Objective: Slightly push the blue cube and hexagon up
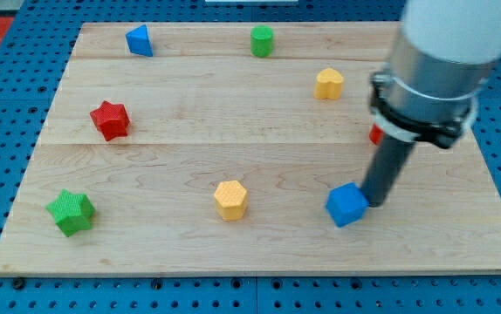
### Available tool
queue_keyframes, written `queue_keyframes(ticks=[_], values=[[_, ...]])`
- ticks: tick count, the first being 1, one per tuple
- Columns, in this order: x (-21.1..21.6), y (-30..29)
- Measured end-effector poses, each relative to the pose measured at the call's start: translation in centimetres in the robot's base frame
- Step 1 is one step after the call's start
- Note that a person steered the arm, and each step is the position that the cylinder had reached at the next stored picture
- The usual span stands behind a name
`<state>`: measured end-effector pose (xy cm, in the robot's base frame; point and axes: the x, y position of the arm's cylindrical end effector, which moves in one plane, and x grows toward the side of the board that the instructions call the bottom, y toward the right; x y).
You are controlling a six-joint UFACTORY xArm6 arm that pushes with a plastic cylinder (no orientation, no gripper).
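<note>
The blue cube (346,205) lies on the wooden board (189,253) at the view's lower right. The yellow hexagon (230,199) lies to its left, near the bottom middle. My tip (374,202) rests on the board just at the cube's right side, touching or nearly touching it. The rod rises up and to the right into the arm's grey and white body.
A green star (70,212) is at the lower left, a red star (110,119) at the left. A blue triangular block (140,41) and a green cylinder (262,40) are near the top edge. A yellow heart (328,84) sits upper right. A red block (376,135) is mostly hidden behind the arm.
</note>
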<state>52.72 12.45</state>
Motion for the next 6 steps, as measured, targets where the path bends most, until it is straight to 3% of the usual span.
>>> queue_keyframes(ticks=[1,2,3,5,6], values=[[1.5,3.6],[6.7,7.6],[8.6,5.0],[2.1,-5.6],[2.3,-7.3]])
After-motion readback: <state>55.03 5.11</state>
